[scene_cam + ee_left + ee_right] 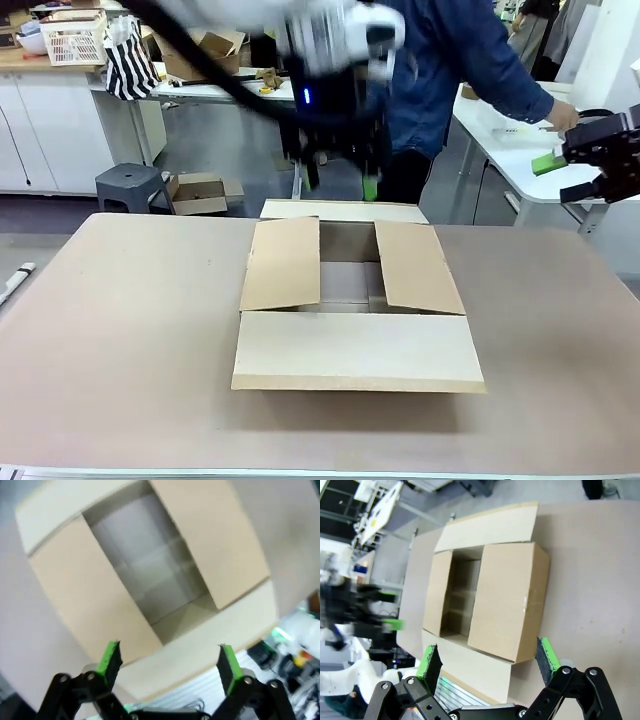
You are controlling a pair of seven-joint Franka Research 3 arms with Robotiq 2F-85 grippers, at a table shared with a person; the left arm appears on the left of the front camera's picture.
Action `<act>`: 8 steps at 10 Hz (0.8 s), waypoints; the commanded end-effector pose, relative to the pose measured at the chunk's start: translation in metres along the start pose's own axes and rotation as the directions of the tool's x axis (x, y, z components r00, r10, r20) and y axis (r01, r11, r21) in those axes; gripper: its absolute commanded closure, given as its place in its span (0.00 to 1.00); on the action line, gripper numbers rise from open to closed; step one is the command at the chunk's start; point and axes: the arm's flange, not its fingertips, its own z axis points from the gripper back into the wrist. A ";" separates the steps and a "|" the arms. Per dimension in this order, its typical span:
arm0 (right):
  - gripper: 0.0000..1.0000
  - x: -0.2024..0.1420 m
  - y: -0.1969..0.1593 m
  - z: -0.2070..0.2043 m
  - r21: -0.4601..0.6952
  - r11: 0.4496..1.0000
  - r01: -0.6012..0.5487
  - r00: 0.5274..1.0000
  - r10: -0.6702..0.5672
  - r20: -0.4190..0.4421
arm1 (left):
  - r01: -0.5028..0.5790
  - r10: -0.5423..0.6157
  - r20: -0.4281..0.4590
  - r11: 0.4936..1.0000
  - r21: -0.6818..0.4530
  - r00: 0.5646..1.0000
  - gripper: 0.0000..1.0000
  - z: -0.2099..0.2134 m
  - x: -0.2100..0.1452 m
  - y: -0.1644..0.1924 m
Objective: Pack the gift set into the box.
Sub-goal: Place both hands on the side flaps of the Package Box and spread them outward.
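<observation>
We see the box (352, 350) at centre frame on the counter (120, 330), flaps spread open; our left pincer (340, 180) upper centre, wide, empty; right pincer (562, 178) at right edge, wide, empty

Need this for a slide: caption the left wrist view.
The left gripper, open, poised above the open cardboard box on the table.

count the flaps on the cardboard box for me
4. On the box, the near flap and far flap are spread outward, while the left flap and right flap lie partly over the opening. None seems hidden.
</observation>
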 end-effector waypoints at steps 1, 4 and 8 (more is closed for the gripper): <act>0.00 0.003 -0.001 0.001 0.026 0.999 -0.021 1.000 0.021 0.005 | -0.075 0.079 -0.058 0.995 0.070 0.995 0.00 -0.080 -0.012 0.003; 0.00 0.003 -0.001 0.001 0.026 0.999 -0.021 1.000 0.021 0.005 | -0.058 0.064 -0.069 0.994 0.088 0.996 0.00 -0.099 -0.017 0.007; 0.00 0.003 -0.001 0.001 0.026 0.999 -0.021 1.000 0.021 0.005 | -0.283 0.265 0.101 0.921 0.267 0.959 0.00 -0.114 -0.001 0.005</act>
